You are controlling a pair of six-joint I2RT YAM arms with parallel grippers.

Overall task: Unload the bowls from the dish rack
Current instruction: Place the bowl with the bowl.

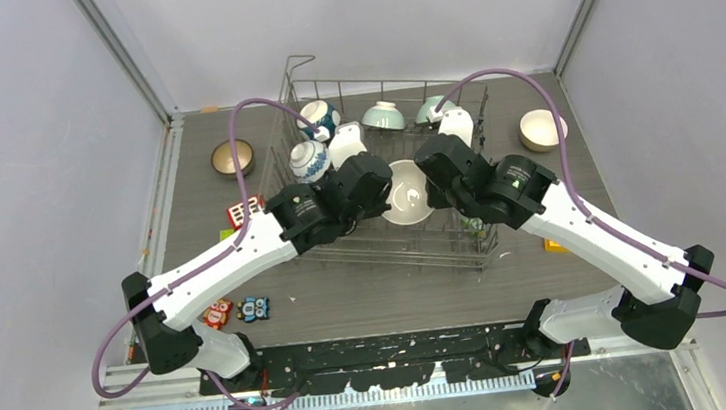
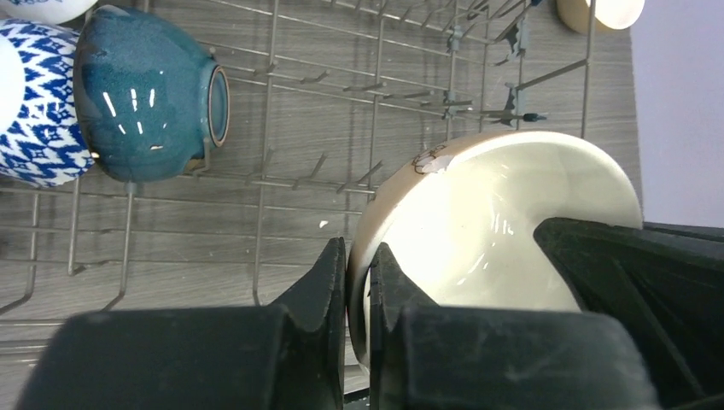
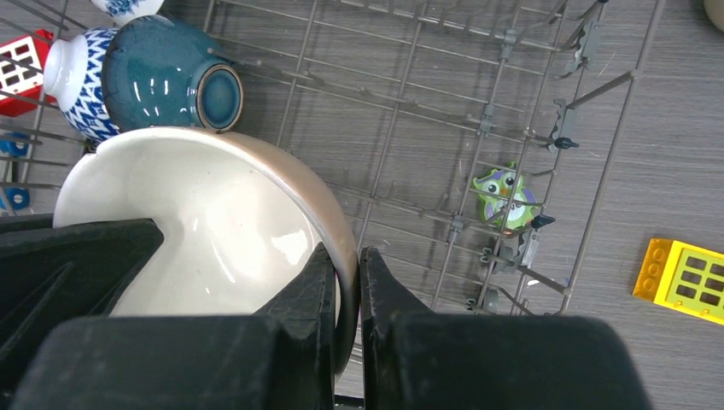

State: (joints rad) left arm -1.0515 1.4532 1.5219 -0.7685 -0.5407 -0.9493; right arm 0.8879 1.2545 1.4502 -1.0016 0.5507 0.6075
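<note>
left wrist: cream bowl [image 2: 512,222] rim pinched inside left end effector [image 2: 357,256].

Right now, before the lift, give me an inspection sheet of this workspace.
Surface: grey wood-grain table.
Job's things: dish rack holds a blue-and-white bowl, teal bowl and mint bowl; cream bowl gripped over it; brown bowl and beige bowl stand outside.
Clutter: red block, yellow block, owl toy seen through the rack wires.
Grippers: left gripper and right gripper each shut on the cream bowl's rim, on opposite sides.
Cables: left purple cable and right purple cable arch over the rack.
Surroundings: pale walls; metal frame rails.
</note>
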